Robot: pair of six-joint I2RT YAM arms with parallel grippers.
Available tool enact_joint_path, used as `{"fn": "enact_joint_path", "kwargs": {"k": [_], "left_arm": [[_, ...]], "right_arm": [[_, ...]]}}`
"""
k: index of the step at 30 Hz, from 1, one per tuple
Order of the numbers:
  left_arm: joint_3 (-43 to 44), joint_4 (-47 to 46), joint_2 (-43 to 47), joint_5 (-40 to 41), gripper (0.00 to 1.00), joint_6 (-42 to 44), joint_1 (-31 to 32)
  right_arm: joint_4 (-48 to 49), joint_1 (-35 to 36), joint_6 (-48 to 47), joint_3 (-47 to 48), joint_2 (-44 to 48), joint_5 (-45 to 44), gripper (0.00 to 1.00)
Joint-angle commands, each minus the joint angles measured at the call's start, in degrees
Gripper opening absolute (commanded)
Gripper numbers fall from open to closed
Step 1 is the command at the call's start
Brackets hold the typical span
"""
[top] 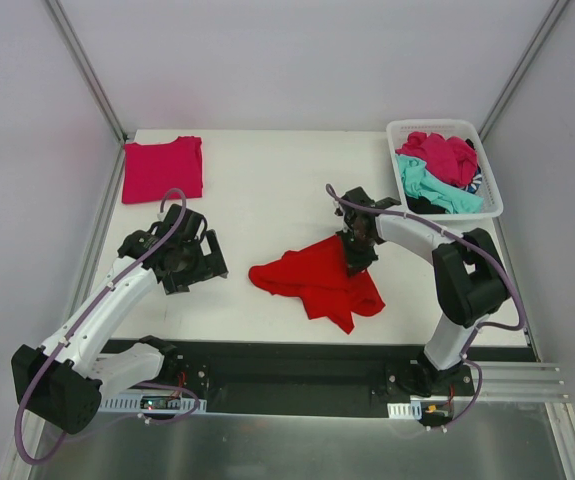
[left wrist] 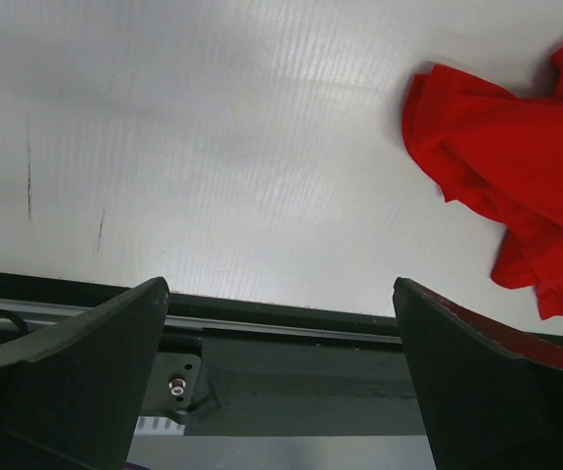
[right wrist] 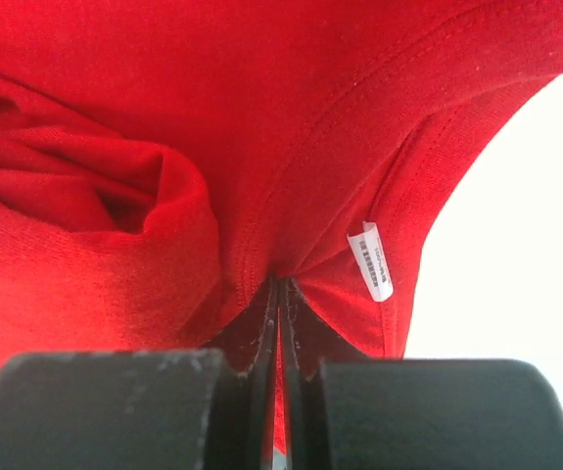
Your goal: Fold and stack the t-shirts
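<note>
White worktop point(top: 267, 190) carries red t-shirt point(top: 317, 285), soft, limp, light; right jaws pinch it by neck seam, prob. good hold. Left jaws, near shirt, open, empty.

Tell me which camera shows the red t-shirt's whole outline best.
Top external: the red t-shirt lies crumpled centre-frame with almost its full outline visible, the right gripper pinching its far edge. Right wrist shows only close-up cloth and a white label beside the closed jaws. Left wrist catches just one bunched edge at frame right.
</note>
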State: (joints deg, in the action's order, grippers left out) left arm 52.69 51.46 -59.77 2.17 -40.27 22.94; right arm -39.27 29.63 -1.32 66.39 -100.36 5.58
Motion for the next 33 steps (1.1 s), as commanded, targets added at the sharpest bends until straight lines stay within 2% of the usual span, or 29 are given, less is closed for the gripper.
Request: {"fn": "enact_joint_path", "kwargs": {"k": [1, 3, 6, 7, 10, 11, 14, 18, 21, 24, 28, 33], "left_arm": [[0.66, 1.36, 0.35, 1.52, 0.99, 0.63, 0.53], [0.93, 1.36, 0.27, 1.43, 0.99, 0.72, 0.53], [1.54, 1.19, 0.0, 0.99, 0.99, 0.46, 0.61], [1.63, 1.27, -0.08, 0.99, 0.99, 0.28, 0.7], [1.81, 1.27, -0.17, 0.99, 0.99, -0.07, 1.14], [1.72, 1.19, 0.0, 0.99, 0.99, -0.16, 1.23], [1.72, 1.1, 0.53, 0.99, 0.99, -0.07, 1.32], [2.16, 1.27, 1.06, 0.9, 0.99, 0.37, 1.41], [2.24, 1.27, 1.32, 0.81, 0.99, 0.46, 1.41], [2.07, 1.27, 1.41, 0.46, 0.99, 0.46, 1.41], [1.81, 1.18, 1.85, 0.29, 0.99, 0.37, 1.41], [2.07, 1.19, 2.2, 0.11, 0.99, 0.46, 1.49]], "right_arm": [[-3.7, 0.7, 0.27, 5.65, 2.71, -0.56, 0.01], [-9.32, 0.43, -1.13, 10.49, 3.15, -2.67, 0.01], [-18.63, -0.09, -3.42, 26.02, 1.14, -5.23, 0.01], [-23.27, -0.7, -3.95, 34.42, 0.08, -7.06, 0.01], [-31.62, -1.5, -5.0, 47.48, -4.82, -8.31, 0.01], [-33.23, -1.76, -5.01, 55.17, -6.07, -8.48, 0.01], [-37.02, -2.38, -4.74, 63.4, -8.01, -9.27, 0.01], [-34.66, -4.66, -2.99, 60.64, -1.0, -10.95, 0.01], [-32.37, -9.49, -2.28, 57.55, 5.68, -10.95, 0.01], [-31.49, -15.64, -2.19, 55.17, 11.3, -11.65, 0.01], [-28.24, -25.2, -1.06, 47.1, 18.96, -14.27, 0.01], [-25.07, -25.94, 1.06, 43.04, 22.05, -12.53, 0.01]]}}
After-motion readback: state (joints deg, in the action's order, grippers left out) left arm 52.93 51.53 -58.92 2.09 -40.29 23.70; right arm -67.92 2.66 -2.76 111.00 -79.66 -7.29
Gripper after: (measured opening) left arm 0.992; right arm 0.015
